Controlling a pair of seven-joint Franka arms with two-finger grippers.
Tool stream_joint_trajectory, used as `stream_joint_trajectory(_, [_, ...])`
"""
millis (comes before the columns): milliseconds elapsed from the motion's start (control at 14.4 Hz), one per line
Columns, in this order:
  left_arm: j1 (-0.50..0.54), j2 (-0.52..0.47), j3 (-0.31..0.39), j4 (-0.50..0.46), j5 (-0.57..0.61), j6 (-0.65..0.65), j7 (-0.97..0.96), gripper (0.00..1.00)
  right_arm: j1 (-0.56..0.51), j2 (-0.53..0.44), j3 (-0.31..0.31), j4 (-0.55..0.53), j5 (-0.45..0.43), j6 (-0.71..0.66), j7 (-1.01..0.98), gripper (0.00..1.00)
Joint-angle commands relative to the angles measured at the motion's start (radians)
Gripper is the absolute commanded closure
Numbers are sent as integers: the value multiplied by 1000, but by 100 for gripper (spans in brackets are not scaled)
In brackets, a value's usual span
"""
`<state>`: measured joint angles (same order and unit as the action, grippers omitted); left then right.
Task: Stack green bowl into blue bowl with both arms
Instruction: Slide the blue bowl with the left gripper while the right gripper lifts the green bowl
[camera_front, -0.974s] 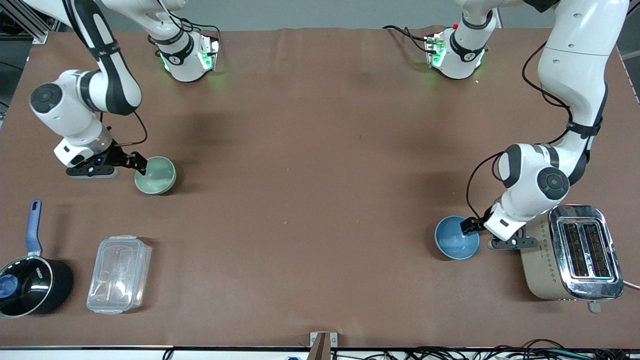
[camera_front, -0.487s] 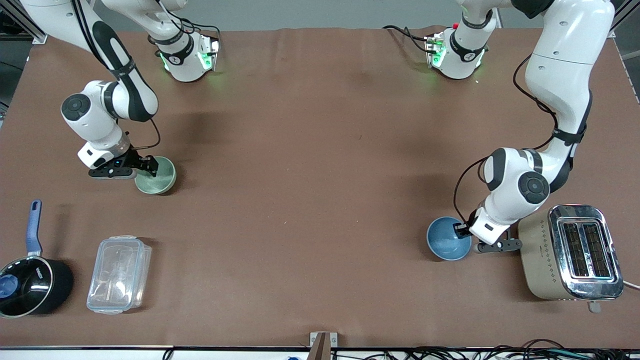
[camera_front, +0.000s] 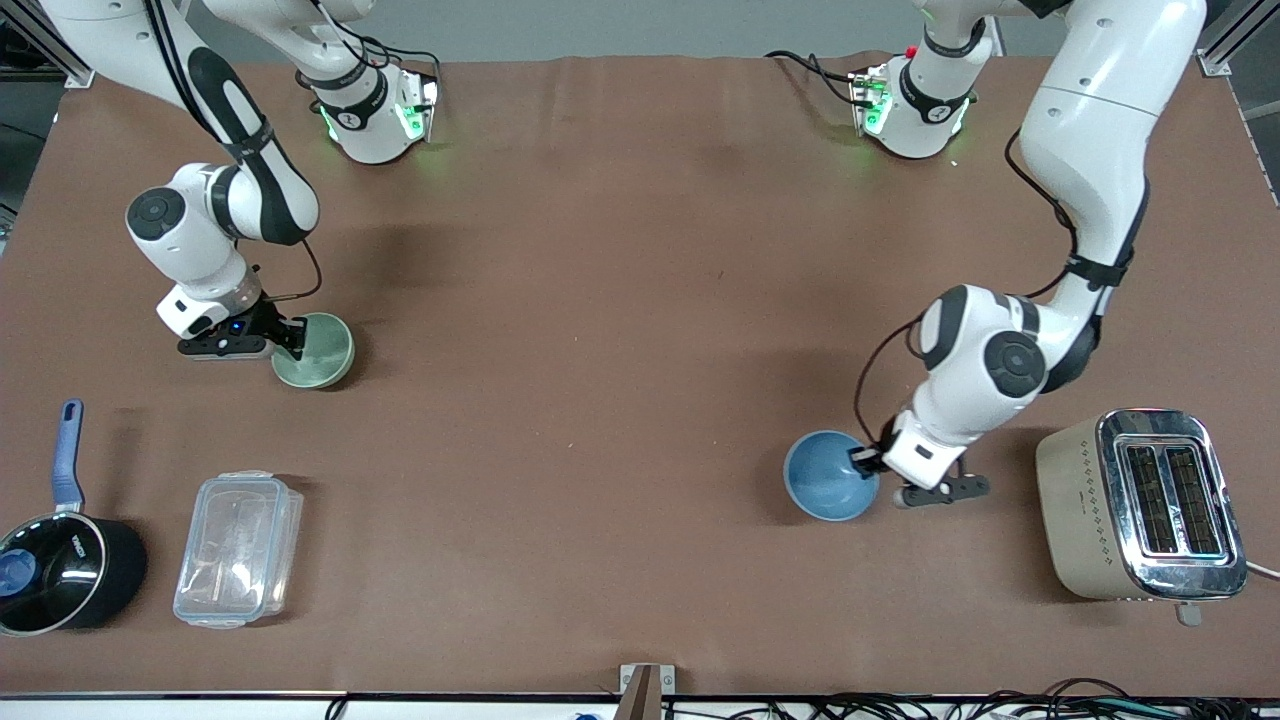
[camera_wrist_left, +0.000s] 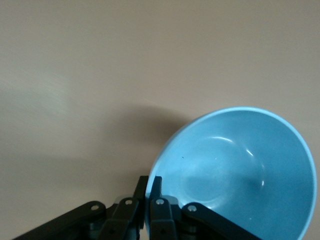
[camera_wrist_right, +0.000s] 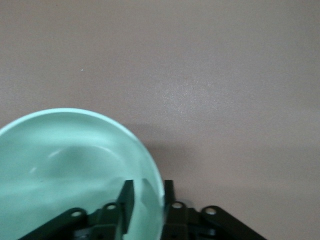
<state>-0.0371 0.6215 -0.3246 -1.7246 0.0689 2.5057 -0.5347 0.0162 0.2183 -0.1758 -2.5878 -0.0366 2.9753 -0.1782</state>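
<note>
1 bowl is gripped: right pincer (camera_front: 292, 340) is still closing on green bowl (camera_front: 314, 350) near the right arm's bench edge, left pincer (camera_front: 866, 461) is clamped on blue bowl (camera_front: 830, 488) beside the toaster (camera_front: 1140, 503). Keep both rims level when bringing them together.

left gripper (camera_front: 866, 461) now has the blue bowl (camera_front: 828, 489) dragged well clear of the toaster (camera_front: 1140, 503); green bowl (camera_front: 315, 351) barely nudges over in the still-closing right gripper (camera_front: 294, 339).
</note>
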Motion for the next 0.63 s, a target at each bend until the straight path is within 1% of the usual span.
stream_joint_trajectory(0, [-116,-16,-25,48,23,-54,-241,100,-9,-5,4,-18,-14,19,-9,100])
stream_joint_trajectory(209, [-262,32,-22,109,25,-54,-442,100,-5,-23,4,-14,-14,-14,-41,100])
stream_joint_trajectory(278, [-309,53,-21,121,25,-54,-494,100,-2,-65,5,-11,-12,-68,-40,100])
stream_joint_trajectory(348, [-364,81,-13,146,25,-53,-551,100,1,-103,9,0,-12,-140,-38,100])
stream_joint_trajectory(417, [-401,104,-8,173,26,-53,-583,100,11,-152,12,29,-12,-245,-35,100])
stream_joint_trajectory(557, [-472,135,15,197,25,-42,-593,100,37,-213,18,118,-9,-484,-17,100])
